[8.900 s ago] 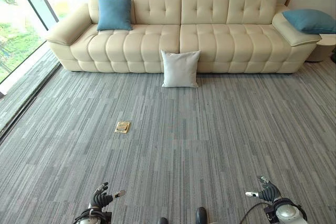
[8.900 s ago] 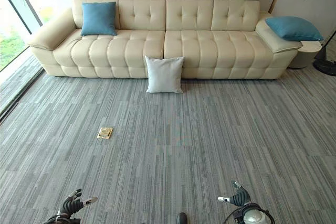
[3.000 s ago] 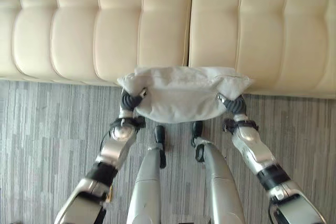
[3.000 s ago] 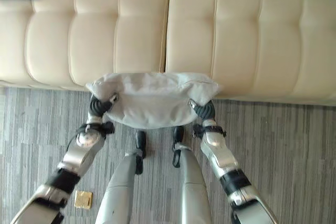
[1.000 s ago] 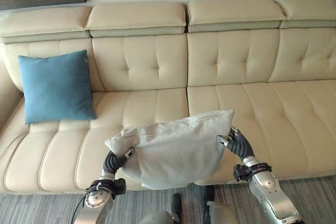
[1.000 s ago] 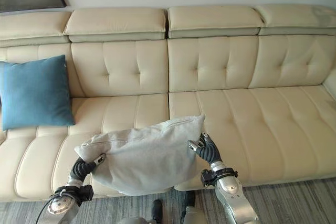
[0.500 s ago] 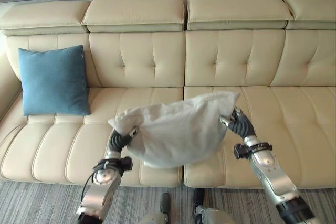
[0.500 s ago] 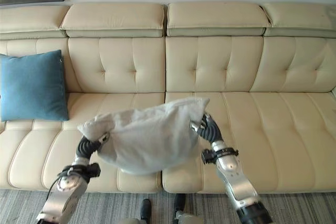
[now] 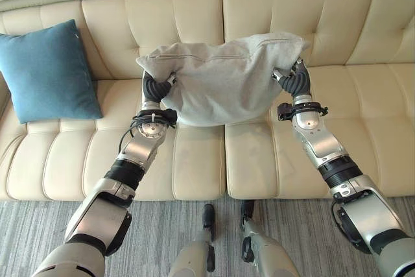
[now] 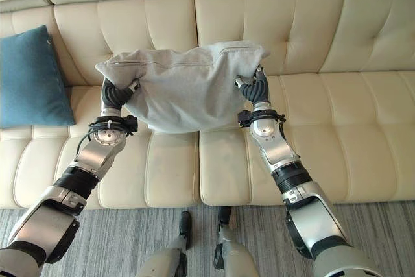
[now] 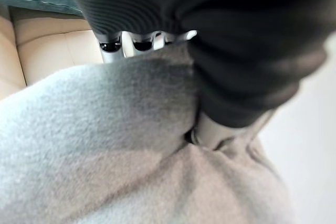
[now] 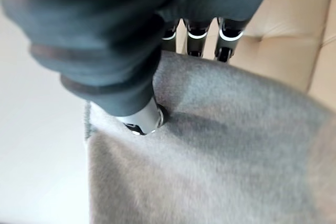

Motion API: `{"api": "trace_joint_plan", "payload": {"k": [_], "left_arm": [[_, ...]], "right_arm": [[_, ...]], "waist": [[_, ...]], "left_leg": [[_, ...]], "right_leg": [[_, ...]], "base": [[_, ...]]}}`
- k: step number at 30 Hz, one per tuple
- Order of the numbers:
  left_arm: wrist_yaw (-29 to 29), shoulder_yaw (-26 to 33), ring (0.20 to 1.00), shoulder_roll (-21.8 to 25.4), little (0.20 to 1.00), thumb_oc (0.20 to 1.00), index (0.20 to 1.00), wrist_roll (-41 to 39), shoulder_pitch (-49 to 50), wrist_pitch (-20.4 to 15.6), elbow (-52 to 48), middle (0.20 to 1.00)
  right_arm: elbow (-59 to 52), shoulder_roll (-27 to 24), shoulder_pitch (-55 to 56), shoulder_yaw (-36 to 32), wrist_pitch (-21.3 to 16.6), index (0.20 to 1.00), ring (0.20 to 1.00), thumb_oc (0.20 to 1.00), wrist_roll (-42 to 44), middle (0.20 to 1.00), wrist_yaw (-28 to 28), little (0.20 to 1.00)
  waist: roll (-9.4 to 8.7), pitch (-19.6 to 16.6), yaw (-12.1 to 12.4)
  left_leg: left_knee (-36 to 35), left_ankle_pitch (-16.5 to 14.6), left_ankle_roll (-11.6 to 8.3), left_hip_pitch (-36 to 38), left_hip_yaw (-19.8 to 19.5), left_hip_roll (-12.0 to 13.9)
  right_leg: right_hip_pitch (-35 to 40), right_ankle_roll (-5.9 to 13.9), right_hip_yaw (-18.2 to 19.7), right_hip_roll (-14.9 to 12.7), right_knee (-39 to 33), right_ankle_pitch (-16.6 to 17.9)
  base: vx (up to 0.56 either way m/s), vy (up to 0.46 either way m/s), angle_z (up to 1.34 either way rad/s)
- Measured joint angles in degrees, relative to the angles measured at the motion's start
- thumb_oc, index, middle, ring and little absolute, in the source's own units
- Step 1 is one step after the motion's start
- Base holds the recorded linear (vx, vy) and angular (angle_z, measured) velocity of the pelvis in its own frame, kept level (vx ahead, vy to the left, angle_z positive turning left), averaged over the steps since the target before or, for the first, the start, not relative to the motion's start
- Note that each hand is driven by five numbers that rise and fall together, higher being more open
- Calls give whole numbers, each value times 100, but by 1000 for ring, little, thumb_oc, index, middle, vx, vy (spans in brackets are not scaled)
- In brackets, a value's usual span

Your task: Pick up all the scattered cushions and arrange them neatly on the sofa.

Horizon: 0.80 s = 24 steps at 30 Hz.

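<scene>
Pale grey square fabric cushion [image 9: 224,79]: soft, slumped, creased; held up off seat of cream tufted leather sofa [image 9: 194,160], over seam between its two middle seat sections, in front of backrest. Long edge uppermost, belly sagging down. Left hand [image 9: 155,87] pinches one upper corner, right hand [image 9: 293,80] the other; thumbs dig into fabric.

Blue square fabric cushion [image 9: 47,69]: upright, tilted slightly, leaning on sofa backrest, left of grey cushion, well apart from it.

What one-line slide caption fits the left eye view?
Both hands, left hand and right hand, grip the grey cushion above the cream sofa, beside a blue cushion.
</scene>
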Motion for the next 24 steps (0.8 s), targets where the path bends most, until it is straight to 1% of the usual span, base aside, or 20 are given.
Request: {"api": "trace_joint_plan", "payload": {"k": [2,4,6,11,14,17,20,22,24], "left_arm": [[20,28,1000,0,1000,1000,1000,-6,-147,0,366,1000],[29,59,1000,29,1000,1000,1000,-7,-155,-35,344,1000],[27,65,1000,94,1000,1000,1000,-14,-201,-48,347,1000],[-110,101,1000,495,1000,1000,1000,-54,-444,-52,521,1000],[-279,116,1000,930,1000,1000,1000,-229,-605,-53,844,1000],[-351,162,1000,1163,1000,1000,1000,-314,-755,-48,1148,1000],[-466,283,1000,1253,1000,1000,1000,-533,-816,-36,1479,1000],[-510,312,1000,1256,1000,1000,1000,-689,-773,-32,1461,1000],[-605,440,1000,1252,1000,1000,1000,-807,-679,-32,1468,1000]], "right_arm": [[66,52,-62,28,-16,1000,1000,1000,18,1000,-132,1000],[64,65,-69,37,-25,1000,1000,1000,19,1000,-151,1000],[62,75,-128,88,-52,1000,1000,1000,22,1000,-151,1000],[63,8,-575,114,-69,1000,1000,1000,127,1000,-154,1000],[189,-187,-1040,155,-74,1000,1000,1000,219,1000,-129,1000],[361,-437,-1311,144,-79,1000,1000,1000,388,1000,-134,1000],[831,-503,-1466,125,-80,1000,1000,1000,813,1000,-134,1000],[1012,-562,-1459,116,-71,1000,1000,1000,1051,1000,-127,1000],[1023,-558,-1429,-102,-77,1000,1000,1000,1298,1000,-115,1000]], "waist": [[-6,102,-38],[-12,151,-36],[-13,152,-32],[-51,199,-40],[-70,213,-41],[-81,219,-19],[-85,221,8],[-90,224,44],[-114,238,47]], "left_leg": [[-6,2,-2,-174,5,-1],[-17,5,-1,-176,4,1],[-56,5,0,-160,2,-1],[-96,9,5,-148,1,-15],[-96,9,4,-137,-4,-12],[-96,9,4,-137,-8,-11],[-97,9,3,-99,-18,-13],[-97,8,2,-77,-36,-17],[-97,8,2,-76,-45,-18]], "right_leg": [[-180,-23,11,2,7,24],[-185,-101,10,5,6,87],[-184,-99,26,5,3,85],[-183,-99,60,-4,-9,86],[-167,-99,63,-1,-14,86],[-154,-98,53,-1,-16,85],[-101,-98,41,-2,-30,85],[-51,-96,24,-2,-71,86],[-46,-90,17,-3,-74,92]], "base": [[0,0,0],[0,0,0],[0,0,0],[8,4,0],[0,0,0],[13,11,2],[23,11,1],[12,33,5],[21,32,3]]}}
